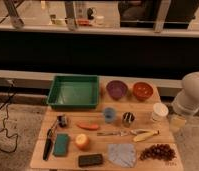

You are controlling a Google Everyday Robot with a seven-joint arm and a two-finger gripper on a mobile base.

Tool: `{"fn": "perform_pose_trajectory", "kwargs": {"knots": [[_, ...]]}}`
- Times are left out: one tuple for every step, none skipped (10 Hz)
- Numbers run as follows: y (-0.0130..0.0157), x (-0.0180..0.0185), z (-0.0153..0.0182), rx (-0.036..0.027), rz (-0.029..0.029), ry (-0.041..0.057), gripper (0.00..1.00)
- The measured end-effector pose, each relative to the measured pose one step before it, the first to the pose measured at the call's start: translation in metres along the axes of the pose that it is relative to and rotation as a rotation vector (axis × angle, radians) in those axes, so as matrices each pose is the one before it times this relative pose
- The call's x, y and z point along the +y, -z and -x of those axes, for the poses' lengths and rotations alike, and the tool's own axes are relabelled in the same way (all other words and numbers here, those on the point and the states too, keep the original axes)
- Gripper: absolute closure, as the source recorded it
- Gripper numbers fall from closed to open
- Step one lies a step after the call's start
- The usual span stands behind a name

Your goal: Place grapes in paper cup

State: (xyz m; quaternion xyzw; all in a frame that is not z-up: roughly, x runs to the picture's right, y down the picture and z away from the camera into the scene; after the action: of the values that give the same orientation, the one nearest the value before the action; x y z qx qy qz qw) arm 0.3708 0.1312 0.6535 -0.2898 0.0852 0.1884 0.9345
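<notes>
The grapes (157, 152), a dark reddish-brown bunch, lie at the front right corner of the wooden table (68, 162). The white paper cup (159, 112) stands upright near the right edge, behind the grapes and the banana. My white arm (194, 94) comes in from the right edge. Its gripper (177, 123) hangs just off the table's right side, to the right of the paper cup and above and behind the grapes. It holds nothing that I can see.
A green tray (74, 92), purple bowl (116, 89) and orange bowl (142, 90) stand at the back. Mid-table are a blue cup (109, 115), dark metallic cup (128, 118), carrot (88, 126) and banana (144, 135). At the front are a sponge (61, 144) and cloth (121, 154).
</notes>
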Motion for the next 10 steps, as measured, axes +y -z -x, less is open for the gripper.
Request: {"fn": "perform_pose_trajectory", "kwargs": {"knots": [[-0.00022, 0.0005, -0.00122, 0.00098, 0.00344, -0.00271, 0.2], [0.00008, -0.00014, 0.00355, -0.00375, 0.00186, 0.00385, 0.2], [-0.00003, 0.00006, -0.0003, 0.00039, -0.00011, -0.00025, 0.2], [-0.00004, 0.0005, -0.00171, 0.0002, 0.00026, -0.00293, 0.2], [0.00015, -0.00036, -0.00049, 0.00168, -0.00151, 0.00029, 0.2], [-0.00012, -0.00039, 0.00184, -0.00046, 0.00021, 0.00312, 0.2], [-0.00137, 0.00015, 0.00067, -0.00073, 0.0032, -0.00288, 0.2], [-0.00257, 0.00185, -0.0039, 0.00805, 0.00816, -0.01251, 0.2], [-0.0069, 0.00732, -0.01126, 0.01502, 0.01265, -0.01688, 0.2], [-0.00441, 0.01041, -0.01226, 0.01574, 0.01123, -0.01588, 0.2]]}}
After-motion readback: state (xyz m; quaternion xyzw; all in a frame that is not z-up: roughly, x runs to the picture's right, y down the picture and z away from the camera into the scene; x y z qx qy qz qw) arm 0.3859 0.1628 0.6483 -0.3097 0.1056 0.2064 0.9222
